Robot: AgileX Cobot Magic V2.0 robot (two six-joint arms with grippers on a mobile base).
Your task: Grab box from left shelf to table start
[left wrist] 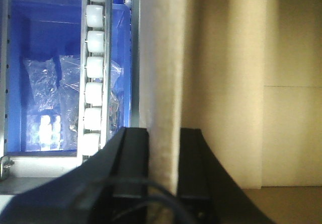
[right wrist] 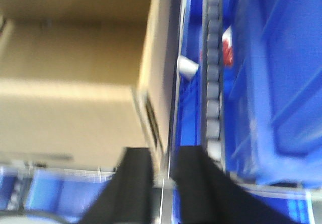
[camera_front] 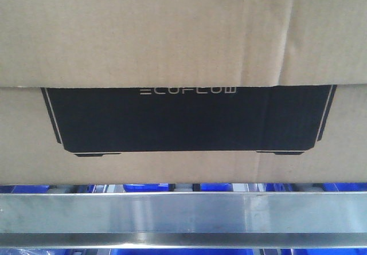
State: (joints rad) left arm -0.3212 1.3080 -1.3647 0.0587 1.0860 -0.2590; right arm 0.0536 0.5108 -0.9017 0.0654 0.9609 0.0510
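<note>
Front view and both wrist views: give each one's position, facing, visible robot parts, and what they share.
Front: before the shelf rail, facing the ECOFLOW box; no robot parts.
Left wrist: behind the left gripper, clamped on the box wall; blue bin alongside.
Right wrist: behind the right gripper, astride the box edge.
Shared: the box.

Box: brown corrugated cardboard, matt, faintly ribbed
Printed panel: black ink, flat and dull
Shelf rail: brushed silver-grey metal, soft sheen
Bins: blue plastic, smooth, slightly glossy
Rollers: white plastic, smooth
Bags: clear, crinkled plastic film
Left end effector: black, matt fingers
</note>
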